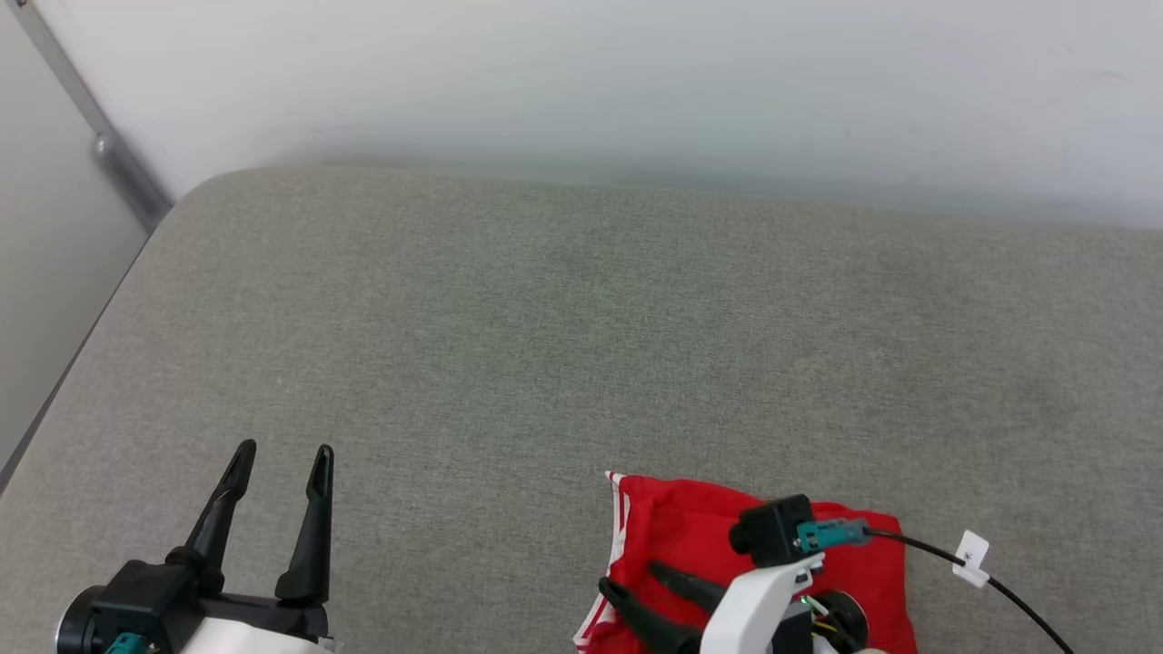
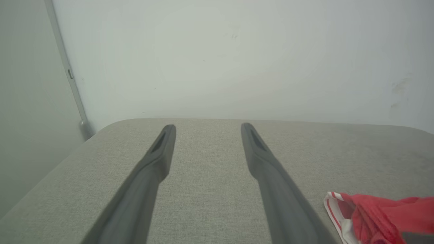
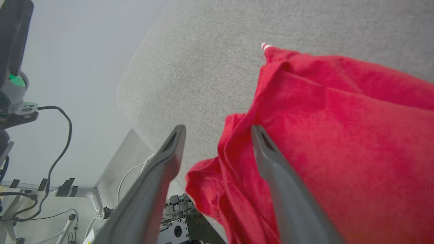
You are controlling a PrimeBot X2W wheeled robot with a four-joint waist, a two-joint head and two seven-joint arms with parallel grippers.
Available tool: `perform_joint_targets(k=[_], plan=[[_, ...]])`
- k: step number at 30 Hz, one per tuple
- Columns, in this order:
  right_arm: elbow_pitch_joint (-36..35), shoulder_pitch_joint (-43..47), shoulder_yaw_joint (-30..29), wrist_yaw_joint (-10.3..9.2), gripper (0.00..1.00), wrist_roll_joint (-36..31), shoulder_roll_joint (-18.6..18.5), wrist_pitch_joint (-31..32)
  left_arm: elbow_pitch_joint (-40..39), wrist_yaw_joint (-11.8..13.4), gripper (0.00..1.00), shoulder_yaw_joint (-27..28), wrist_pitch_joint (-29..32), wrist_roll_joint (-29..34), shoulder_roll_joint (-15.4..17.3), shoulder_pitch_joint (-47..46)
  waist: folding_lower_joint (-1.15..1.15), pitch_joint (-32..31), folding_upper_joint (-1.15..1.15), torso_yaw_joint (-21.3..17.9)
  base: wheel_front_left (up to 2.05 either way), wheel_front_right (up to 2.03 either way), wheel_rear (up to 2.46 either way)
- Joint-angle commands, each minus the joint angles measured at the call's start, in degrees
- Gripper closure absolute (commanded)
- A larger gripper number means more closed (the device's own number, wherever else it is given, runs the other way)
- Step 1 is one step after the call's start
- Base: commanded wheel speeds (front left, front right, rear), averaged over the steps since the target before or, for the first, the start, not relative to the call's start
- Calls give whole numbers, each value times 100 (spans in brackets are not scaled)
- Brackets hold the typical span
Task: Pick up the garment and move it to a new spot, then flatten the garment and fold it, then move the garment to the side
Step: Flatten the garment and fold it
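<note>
The garment [image 1: 681,527] lies bunched in red folds on the grey fabric-covered tabletop [image 1: 581,345], directly under and ahead of the right tool [image 1: 631,579]. We see that tool's two dark fingers standing apart, clamped on nothing. In the right wrist view the right tool [image 3: 217,128] has one finger [image 3: 278,176] lying over the red cloth [image 3: 339,135] and the other [image 3: 159,169] over bare grey fabric just beside it. A crumpled edge of the cloth sits in the gap between them. Below that gap, a fold of the garment reaches the tabletop's near edge, and whether it hangs over we cannot tell. The white-striped trim [image 1: 618,536] runs along the side of the garment that faces the left tool [image 1: 283,454], with its corner pointing away from the right tool's fingertips. No lettering shows on the visible folds. The left tool is well apart from the garment, hovering over bare tabletop with its fingers spread wide and nothing between them. From the left wrist view, the left tool [image 2: 208,128] points toward the pale wall [image 2: 237,61], and the garment [image 2: 383,210] sits off to its right side, clear of its fingers. A black cable with a white tag [image 1: 970,554] trails from the right tool's wrist camera [image 1: 772,531] across the tabletop on the far side from the left tool.
</note>
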Motion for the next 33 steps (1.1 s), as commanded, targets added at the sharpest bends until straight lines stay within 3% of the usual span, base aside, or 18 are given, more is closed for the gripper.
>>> perform_joint_targets(k=[1,6,11,17,23,27,33], plan=[[7,-158,76,0,0,-22,5,-41,13,-8,0,33,-26,14,-1,-21,0,-9,0,-39,0,0,0],[-170,-455,19,0,0,-373,2,-39,13,-8,0,87,-26,37,-10,11,0,-66,0,-190,0,0,0],[-388,-815,-515,-1,0,-1454,-75,-37,-15,-8,0,77,-26,49,-32,18,0,-139,0,-399,0,0,0],[-654,-1031,-1322,-1,0,-2329,-601,-187,31,-8,0,47,-26,110,-62,-24,0,-179,0,-588,0,0,0],[-974,-741,-2058,-1,0,-3028,-1247,-944,26,-8,0,50,-25,154,-102,-68,0,-126,0,-678,0,0,0],[-1221,-390,-2558,-1,0,-3102,-1190,-1465,6,-8,0,21,-26,125,-143,-57,0,-72,0,-707,0,0,0],[-1695,299,-3169,-2,0,-3022,-624,-2172,-130,-8,0,85,-26,37,-260,73,0,-6,0,-727,0,0,0]])
